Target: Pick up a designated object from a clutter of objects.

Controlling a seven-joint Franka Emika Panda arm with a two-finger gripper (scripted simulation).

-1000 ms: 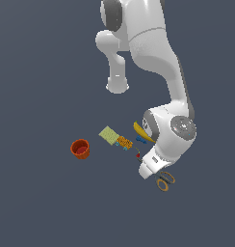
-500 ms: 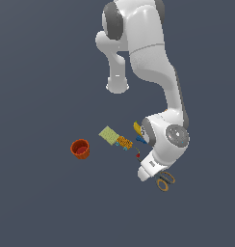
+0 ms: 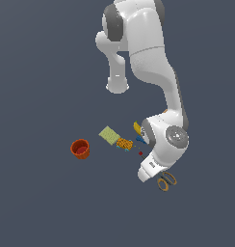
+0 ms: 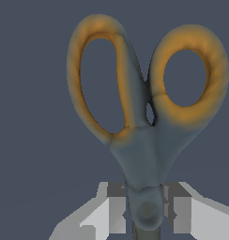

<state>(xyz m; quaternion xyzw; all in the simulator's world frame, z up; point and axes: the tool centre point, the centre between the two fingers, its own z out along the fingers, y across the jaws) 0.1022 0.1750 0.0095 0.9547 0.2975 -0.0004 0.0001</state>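
The scissors (image 3: 166, 182) lie on the dark floor at the near right edge of the clutter, their orange-tan ring handles (image 4: 182, 84) pointing away from my hand. My gripper (image 3: 156, 177) is down over the blade end. In the wrist view my gripper (image 4: 145, 211) straddles the grey pivot of the scissors (image 4: 144, 159), and both fingers (image 4: 115, 208) stand open at its sides, not shut on it. The blades are hidden under my hand.
The rest of the clutter lies toward the exterior view's left: a red-orange cup (image 3: 80, 148), a pale green sponge (image 3: 109, 135), an orange patterned block (image 3: 124, 143), a yellow banana (image 3: 137, 127) partly behind my wrist, and a tiny red bit (image 3: 140, 153).
The arm's upper links have shifted slightly. The hand stays low over the scissors, which have moved slightly.
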